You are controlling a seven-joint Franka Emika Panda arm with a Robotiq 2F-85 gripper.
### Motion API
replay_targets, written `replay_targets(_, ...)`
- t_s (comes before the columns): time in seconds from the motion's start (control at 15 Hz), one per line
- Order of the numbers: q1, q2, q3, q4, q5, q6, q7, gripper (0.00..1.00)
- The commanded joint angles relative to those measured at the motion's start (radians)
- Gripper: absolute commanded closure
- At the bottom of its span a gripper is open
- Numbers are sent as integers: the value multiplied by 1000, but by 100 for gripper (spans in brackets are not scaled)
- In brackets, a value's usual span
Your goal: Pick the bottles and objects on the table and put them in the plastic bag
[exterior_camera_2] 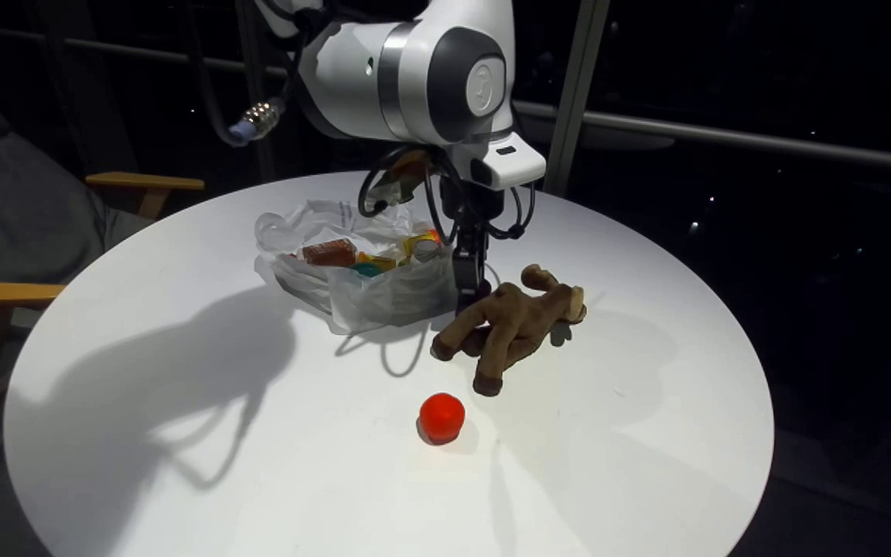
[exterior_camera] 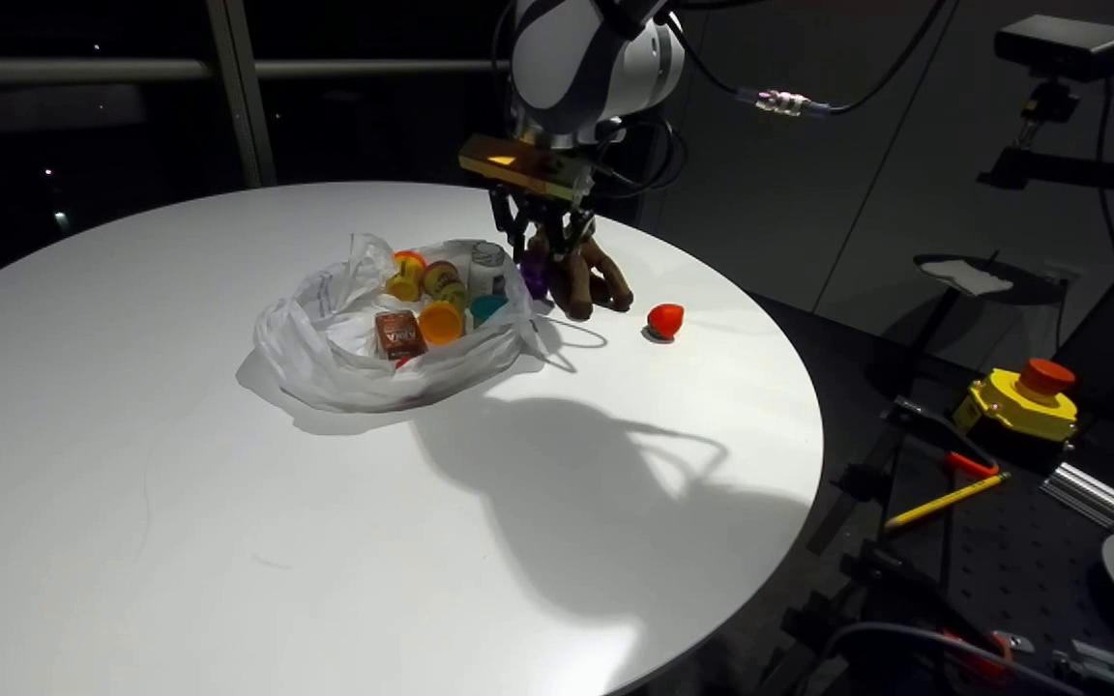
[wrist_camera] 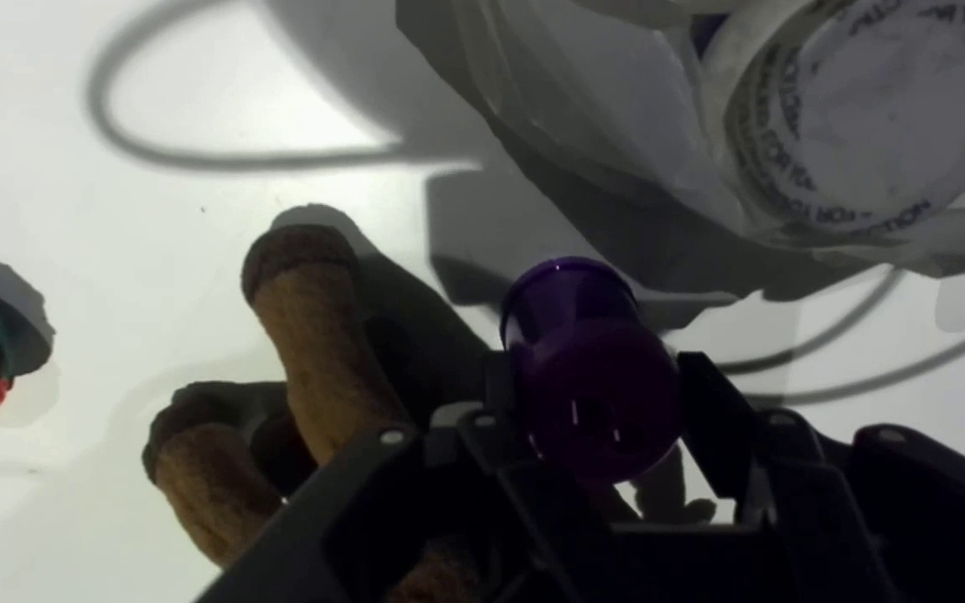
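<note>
A white plastic bag (exterior_camera: pixel 301 353) stands open on the table; it also shows in an exterior view (exterior_camera_2: pixel 407 302). In it are several tubs, a brown box (exterior_camera: pixel 399 335) and a white bottle (exterior_camera: pixel 486 269). My gripper (wrist_camera: pixel 587 377) is shut on a purple container (wrist_camera: pixel 591 410), a finger touching each side. The gripper (exterior_camera: pixel 540 254) is low beside the bag; I cannot tell whether the container is off the table. A brown toy animal (exterior_camera_2: pixel 519 317) lies beside the gripper; its legs (wrist_camera: pixel 315 335) show in the wrist view. A red strawberry (exterior_camera_2: pixel 442 418) lies apart from it.
The round white table (exterior_camera: pixel 277 541) carries everything. The bag's side (wrist_camera: pixel 608 142) is close to the container. A chair (exterior_camera_2: pixel 20 209) stands beyond the table. A side stand holds a yellow emergency stop (exterior_camera: pixel 1016 404) and tools.
</note>
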State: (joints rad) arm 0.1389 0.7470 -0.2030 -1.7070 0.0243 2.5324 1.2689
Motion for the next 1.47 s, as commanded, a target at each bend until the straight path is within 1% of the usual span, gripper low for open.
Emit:
replay_targets(0.0, -4, 4, 6, 40, 2, -22, 8, 80)
replay_targets(0.13, 22, -43, -5, 41, -18, -26, 17, 80)
replay_targets(0.33, 89, -130, -17, 28, -77, -16, 28, 80)
replay_targets(0.47, 132, -185, -3, 17, -125, -9, 24, 80)
replay_targets(0.53, 141, -186, 15, 29, -136, -6, 14, 80)
replay_targets(0.73, 140, -170, 83, 44, -126, 11, -36, 80)
replay_targets(0.87, 133, -138, 112, 48, -118, 17, -64, 80)
replay_targets(1.0, 130, -111, 123, 46, -117, 24, -93, 80)
replay_targets(1.2, 123, -62, 121, 53, -111, 25, -131, 80)
replay_targets(1.4, 104, -35, 127, 53, -90, 20, -169, 80)
